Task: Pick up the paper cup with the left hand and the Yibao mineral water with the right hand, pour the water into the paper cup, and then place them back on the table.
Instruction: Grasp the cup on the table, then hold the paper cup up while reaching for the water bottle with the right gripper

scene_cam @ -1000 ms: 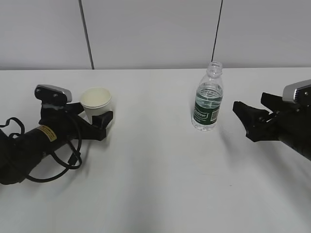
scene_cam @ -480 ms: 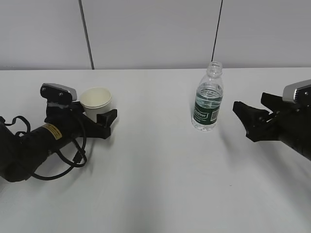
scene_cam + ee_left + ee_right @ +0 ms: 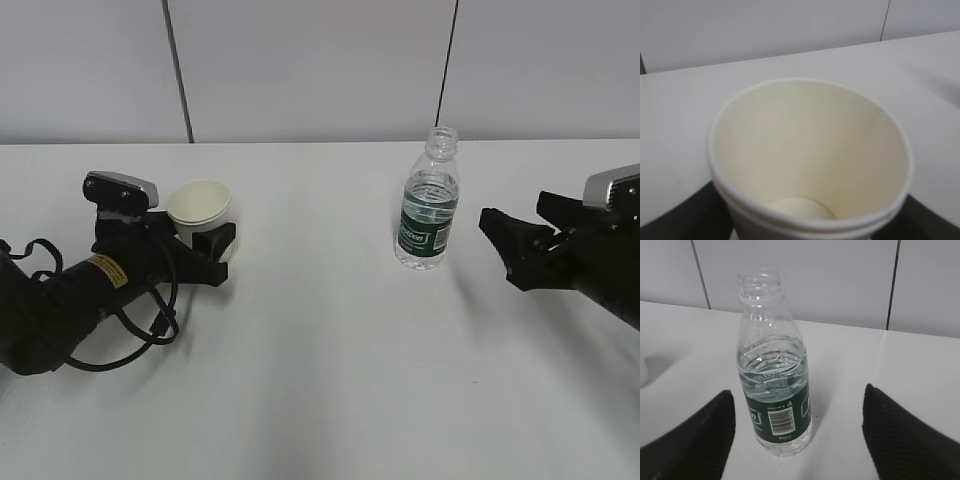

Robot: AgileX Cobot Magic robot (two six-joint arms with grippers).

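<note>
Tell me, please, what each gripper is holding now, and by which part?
The left hand brackets the paper cup's lower body; firm grip cannot be told. The right hand, open, holds nothing.

Three cameras covering one white table (image 3: 330,360): one exterior, one on each wrist.

The exterior camera is looking down at a slant from the near side toward the far wall, taking in both arms. The left wrist camera is sitting very close behind the paper cup (image 3: 810,165), peering into its cream inside and facing the far wall. The right wrist camera is looking from a little farther off at the Yibao mineral water (image 3: 774,375). The exterior view is sharing the cup (image 3: 199,203) and bottle (image 3: 428,205) with the wrist views.
</note>
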